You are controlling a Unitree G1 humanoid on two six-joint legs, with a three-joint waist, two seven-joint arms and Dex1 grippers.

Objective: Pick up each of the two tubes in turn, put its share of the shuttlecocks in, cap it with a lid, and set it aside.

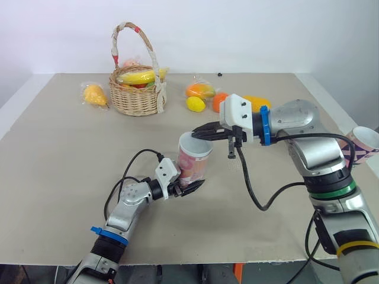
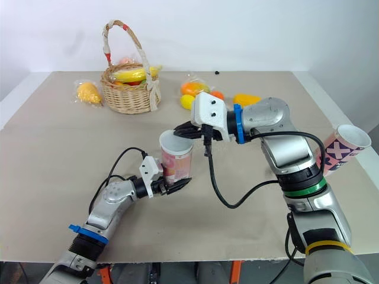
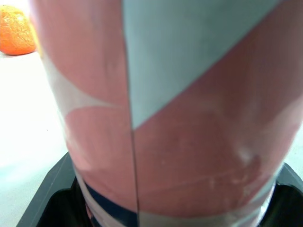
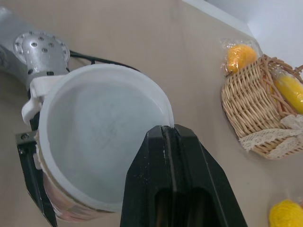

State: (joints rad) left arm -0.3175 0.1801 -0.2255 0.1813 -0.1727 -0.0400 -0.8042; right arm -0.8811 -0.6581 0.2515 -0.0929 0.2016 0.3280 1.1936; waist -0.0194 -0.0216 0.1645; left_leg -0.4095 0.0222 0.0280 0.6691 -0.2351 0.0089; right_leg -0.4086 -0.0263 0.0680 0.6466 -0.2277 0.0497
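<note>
Beige board covers the table (image 1: 59, 177) in front of you, with a plain white wall (image 1: 249, 29) behind it. Your left gripper (image 1: 188, 187) is clamped low on a pink-and-white tube (image 1: 193, 163), 1 black finger on each side of its base, and the tube stands upright with its capped mouth facing up near the middle of the table. In the left wrist view the tube wall sits right between the finger pads. Your right gripper (image 1: 198, 134) reaches in from the right at the height of the tube's mouth, its 2 fingers pressed together with nothing showing between them. In the right wrist view their tips lie at the white rim; you cannot tell whether they touch it. A whitish lid covers the top of the tube. A second tube (image 2: 343, 148) lies tilted at the table's right edge, white-capped end up and outward, just beside your right forearm. At the far side stands a wicker basket (image 1: 136, 97) holding a banana (image 1: 137, 77), with a bagged yellow fruit (image 1: 95, 94) to its left and a lemon (image 1: 195, 104) and an orange (image 1: 219, 102) to its right.
</note>
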